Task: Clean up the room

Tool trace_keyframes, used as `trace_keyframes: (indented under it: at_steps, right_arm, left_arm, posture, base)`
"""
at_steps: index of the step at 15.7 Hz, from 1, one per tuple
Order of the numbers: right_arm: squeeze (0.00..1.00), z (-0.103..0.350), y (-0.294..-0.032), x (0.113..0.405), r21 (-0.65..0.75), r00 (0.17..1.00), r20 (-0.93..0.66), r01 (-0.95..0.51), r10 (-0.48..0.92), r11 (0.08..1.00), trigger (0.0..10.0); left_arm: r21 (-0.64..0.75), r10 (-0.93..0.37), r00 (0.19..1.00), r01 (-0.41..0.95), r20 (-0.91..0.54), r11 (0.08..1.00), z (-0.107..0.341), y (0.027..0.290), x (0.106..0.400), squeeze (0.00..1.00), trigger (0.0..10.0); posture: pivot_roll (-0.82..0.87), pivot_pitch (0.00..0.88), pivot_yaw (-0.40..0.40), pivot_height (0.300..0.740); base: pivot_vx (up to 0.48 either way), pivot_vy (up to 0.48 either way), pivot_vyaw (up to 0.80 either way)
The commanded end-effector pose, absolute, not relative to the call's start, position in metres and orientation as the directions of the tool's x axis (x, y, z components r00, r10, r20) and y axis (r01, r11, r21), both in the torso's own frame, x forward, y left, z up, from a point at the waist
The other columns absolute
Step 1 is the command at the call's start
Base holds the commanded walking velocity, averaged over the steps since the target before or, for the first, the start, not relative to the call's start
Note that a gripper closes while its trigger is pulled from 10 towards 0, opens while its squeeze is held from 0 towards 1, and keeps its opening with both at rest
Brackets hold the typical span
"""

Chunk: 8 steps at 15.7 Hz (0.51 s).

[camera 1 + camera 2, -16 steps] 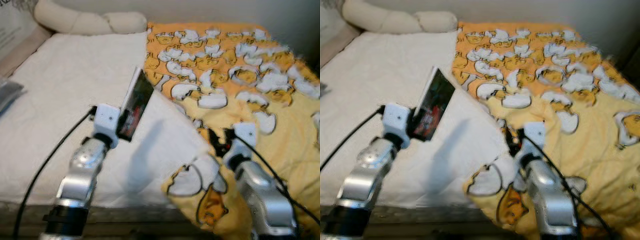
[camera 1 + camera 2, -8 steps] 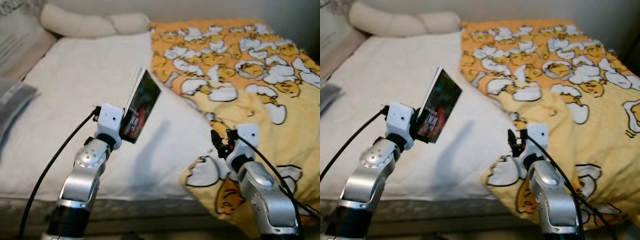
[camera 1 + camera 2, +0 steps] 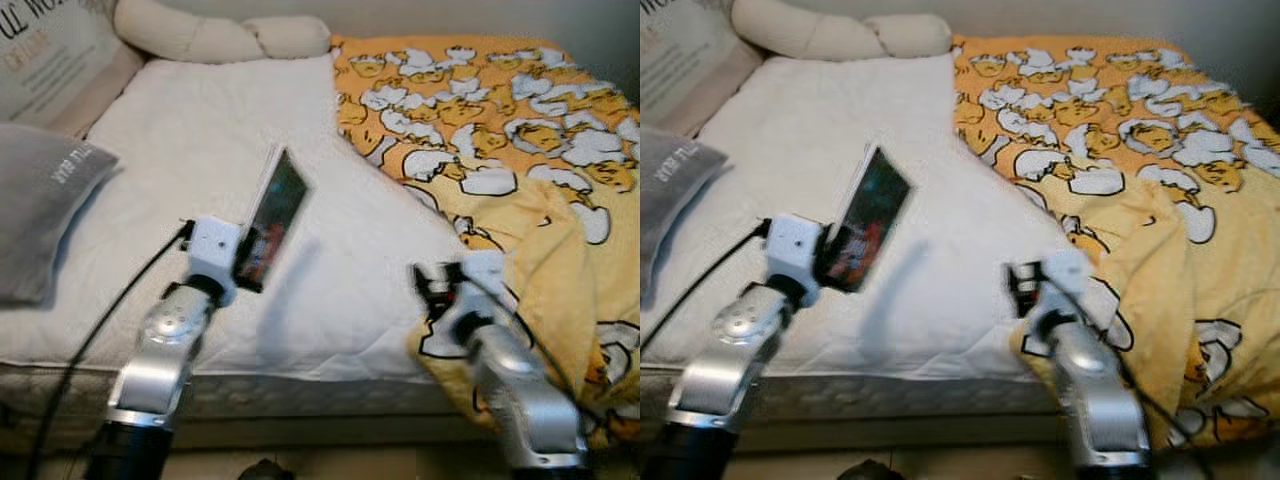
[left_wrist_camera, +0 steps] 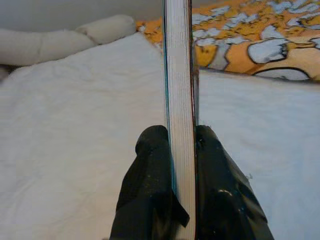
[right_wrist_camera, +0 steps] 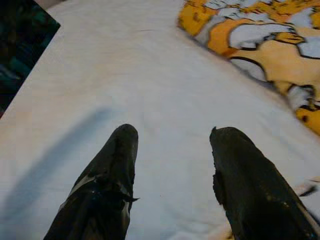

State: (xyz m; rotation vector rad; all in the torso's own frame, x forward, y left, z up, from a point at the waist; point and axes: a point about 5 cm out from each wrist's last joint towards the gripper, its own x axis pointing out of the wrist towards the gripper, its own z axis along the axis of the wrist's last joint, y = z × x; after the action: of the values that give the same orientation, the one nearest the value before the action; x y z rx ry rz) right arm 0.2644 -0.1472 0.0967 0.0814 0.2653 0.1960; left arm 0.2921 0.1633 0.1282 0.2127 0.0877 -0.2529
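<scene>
My left gripper (image 3: 243,262) is shut on a thin book (image 3: 272,214) with a dark cover, held upright and tilted above the white sheet of the bed (image 3: 200,150). In the left wrist view the book (image 4: 178,90) stands edge-on between the two black fingers (image 4: 150,165). My right gripper (image 3: 432,284) hovers open over the sheet near the folded-back edge of the yellow duck-print blanket (image 3: 520,120). Its two fingers (image 5: 107,180) have nothing between them, and the book's dark cover (image 5: 20,50) and the blanket (image 5: 260,45) show beyond them.
A grey cushion (image 3: 40,210) lies at the bed's left side, with a lettered pillow (image 3: 50,50) behind it. A cream knotted bolster (image 3: 220,35) runs along the head of the bed. The mattress front edge (image 3: 300,395) is just below both arms.
The camera has swung left and pulled back, bringing the grey cushion and mattress edge into view. The left gripper still holds the book; the right gripper has come off the blanket over the sheet.
</scene>
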Motion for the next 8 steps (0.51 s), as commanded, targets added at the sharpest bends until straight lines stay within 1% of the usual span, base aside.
trace_keyframes:
  at_steps: [1,8]
  right_arm:
    - [0.0,0.0974,-0.1531,0.2657,0.096,0.948,-0.256,-0.167,0.187,0.981,10.0]
    - [0.0,0.0973,-0.1499,0.2676,0.096,0.945,-0.254,-0.188,0.206,0.978,10.0]
  left_arm:
    - [0.203,-0.253,0.965,0.262,-0.07,0.943,0.1384,0.158,0.2928,0.0,10.0]
    - [0.203,-0.245,0.967,0.255,-0.072,0.945,0.1379,0.1594,0.2892,0.0,10.0]
  posture:
    - [0.04,0.0,0.035,0.74]
    - [0.06,0.0,0.021,0.74]
  base:
    - [0.0,0.349,0.0]
    - [0.0,0.347,0.0]
